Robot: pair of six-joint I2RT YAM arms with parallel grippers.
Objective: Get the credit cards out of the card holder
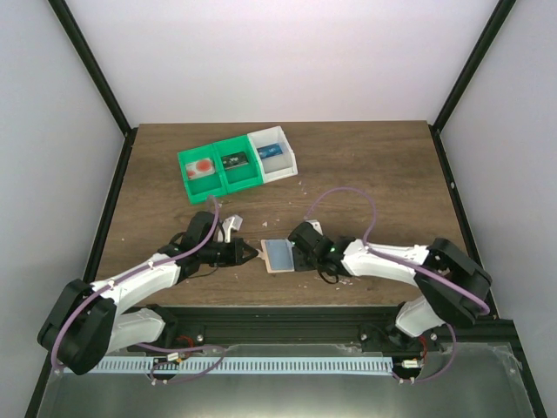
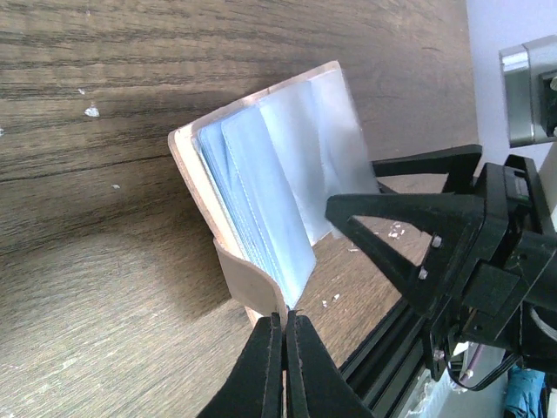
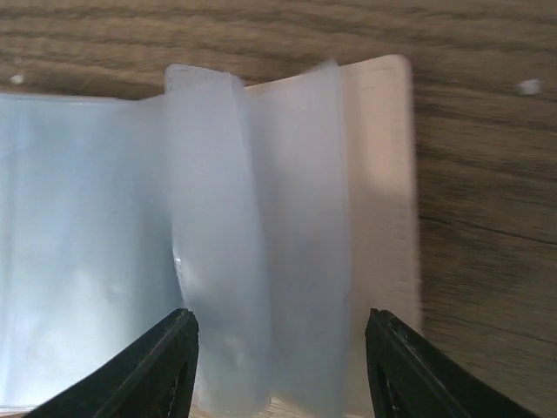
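No text or number is readable on the card holder [image 2: 202, 187] or bins [image 1: 237, 164].

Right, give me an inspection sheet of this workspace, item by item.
Surface: wooden table, a few white specks.
Job's things: card holder open on the table; no cards seen in its light blue sleeves, three out in the bins.
Clutter: two green bins and a white bin at the far side, a card in each.
Grippers: left tool shut on the holder's tab; right tool open, astride a clear sleeve.
Cables: purple cables loop off both arms, clear of the holder.
Surroundings: white walls, black frame posts.
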